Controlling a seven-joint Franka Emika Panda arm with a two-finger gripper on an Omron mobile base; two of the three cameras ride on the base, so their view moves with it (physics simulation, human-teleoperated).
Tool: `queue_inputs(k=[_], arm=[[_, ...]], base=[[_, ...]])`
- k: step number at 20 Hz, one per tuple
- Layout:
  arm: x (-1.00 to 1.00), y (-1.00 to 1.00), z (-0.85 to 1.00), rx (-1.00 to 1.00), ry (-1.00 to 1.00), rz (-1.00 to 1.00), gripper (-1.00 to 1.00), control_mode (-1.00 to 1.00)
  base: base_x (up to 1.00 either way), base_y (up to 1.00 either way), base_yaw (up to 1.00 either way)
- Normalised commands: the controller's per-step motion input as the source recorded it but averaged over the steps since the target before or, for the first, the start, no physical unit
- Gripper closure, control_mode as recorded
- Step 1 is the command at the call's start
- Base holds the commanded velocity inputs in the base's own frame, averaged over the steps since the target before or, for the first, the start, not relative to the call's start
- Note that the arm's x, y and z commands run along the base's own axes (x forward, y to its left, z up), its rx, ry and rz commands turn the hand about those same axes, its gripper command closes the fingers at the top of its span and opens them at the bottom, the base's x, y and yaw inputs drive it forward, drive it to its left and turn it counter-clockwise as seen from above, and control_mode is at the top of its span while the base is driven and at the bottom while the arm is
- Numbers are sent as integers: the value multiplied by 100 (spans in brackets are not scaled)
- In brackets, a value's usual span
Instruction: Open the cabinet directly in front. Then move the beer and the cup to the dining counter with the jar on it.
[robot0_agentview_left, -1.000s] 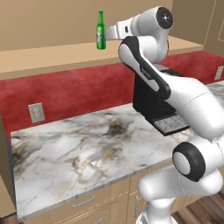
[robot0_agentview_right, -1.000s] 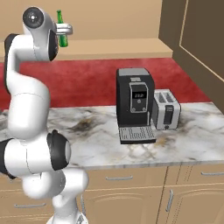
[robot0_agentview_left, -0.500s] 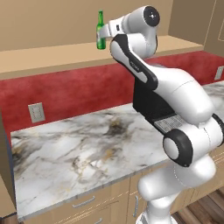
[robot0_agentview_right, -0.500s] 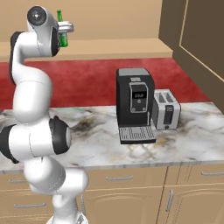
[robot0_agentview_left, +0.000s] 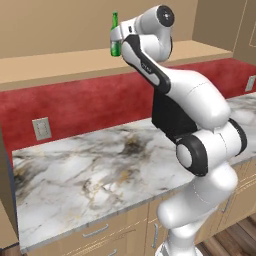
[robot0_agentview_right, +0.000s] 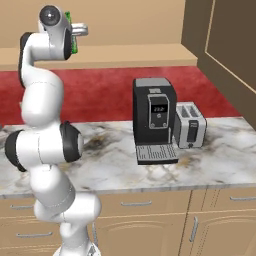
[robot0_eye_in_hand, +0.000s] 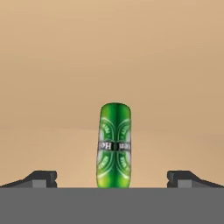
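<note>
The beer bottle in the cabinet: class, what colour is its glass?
Green. The beer shows best in the hand view, centred between the open end effector's fingertips.

Even, flat rendered light; no glare. Soft shadow lay under arm on worktop (robot0_agentview_left: 75, 170). Edges slightly soft, low resolution; no distortion.

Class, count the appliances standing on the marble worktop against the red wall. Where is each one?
2. A black coffee machine stands on the marble worktop near its middle, and a silver toaster stands close on its right. The arm may hide others.
</note>
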Motion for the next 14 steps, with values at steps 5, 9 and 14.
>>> queue_inputs(k=[5, 9, 14], arm=[[29, 6, -5, 0, 1, 0, -100, -100], [36, 2, -8, 0, 1, 0, -100, -100], [35, 6, -10, 0, 1, 0, -100, -100]], base=[[0, 0, 0], [0, 0, 0], [0, 0, 0]])
